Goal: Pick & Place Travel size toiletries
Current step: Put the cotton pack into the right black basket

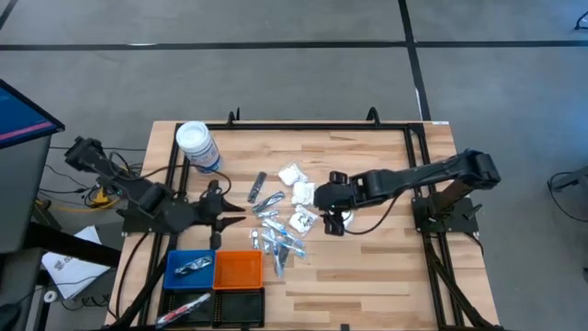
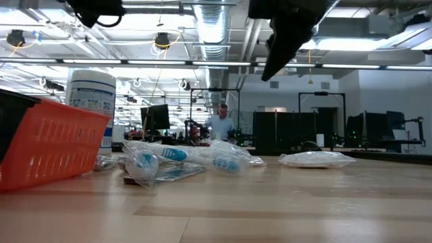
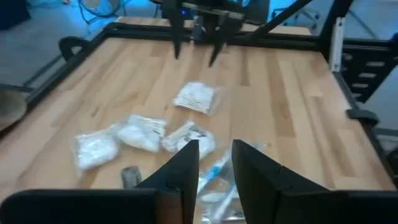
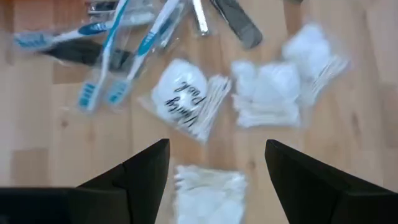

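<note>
Hovering over the middle of the table, your right gripper has its fingers spread wide and empty, with a white packet of cotton swabs lying on the wood directly between and below them. Beyond it in the right wrist view you can see a packet printed with script lettering, two more white cotton packets side by side, and wrapped blue-and-white toothbrushes fanned out next to a dark flat item that may be a comb.

Your left gripper sits toward the left edge of the table, its fingers a narrow gap apart and pinching nothing; it points across the pile at the right arm.

From the high view, the toiletries are scattered around the table centre, white packets on the side of the right arm and slim wrapped sticks nearer the trays. At the front left corner you have a blue tray holding a wrapped item, an orange tray and a black tray. A white-lidded jar stands near the back left corner. A person shows far behind the table.
</note>
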